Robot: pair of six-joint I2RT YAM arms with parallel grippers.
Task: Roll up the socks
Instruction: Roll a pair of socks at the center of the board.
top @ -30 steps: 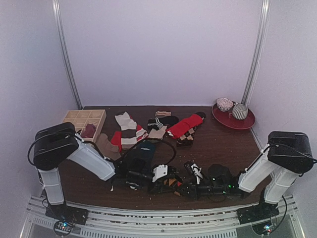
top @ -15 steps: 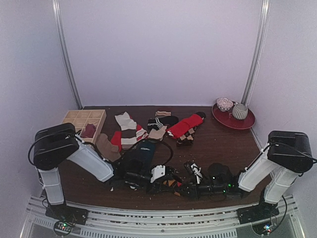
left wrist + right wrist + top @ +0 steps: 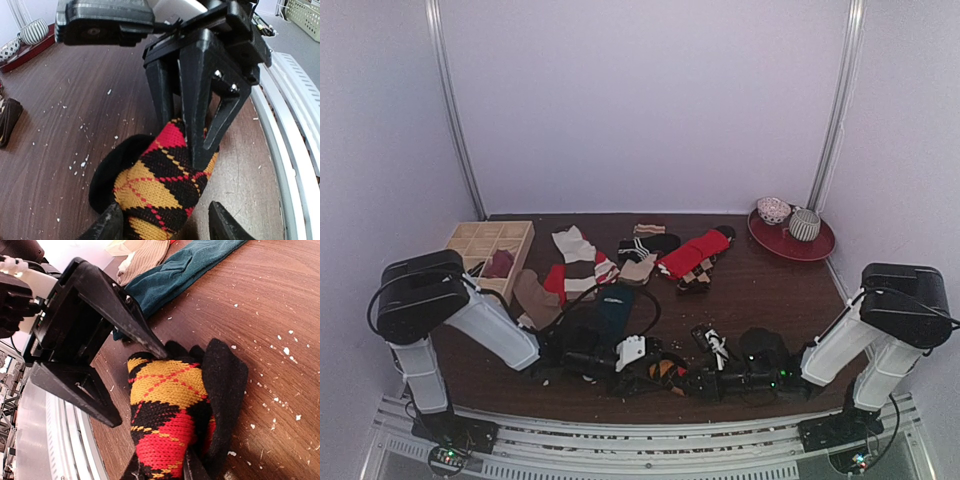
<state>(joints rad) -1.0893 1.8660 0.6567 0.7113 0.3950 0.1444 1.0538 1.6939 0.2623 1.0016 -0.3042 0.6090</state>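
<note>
Dark wood-grain tabletop (image 3: 45,130), flecked with pale crumbs, lies under both grippers. Right gripper (image 3: 162,469) is clenched narrowly on the red end of a bunched black knitted sock with yellow and red argyle diamonds (image 3: 167,400). Left gripper (image 3: 166,222) stands spread wide, straddling that soft bundle, one angular black finger touching it. Behind those spread fingers lies a flat teal sock (image 3: 185,270).

My top camera looks down the bench (image 3: 770,290) toward 12 o'clock from afar; both wrist cameras sit close, facing each other across the shared argyle sock (image 3: 160,185).
</note>
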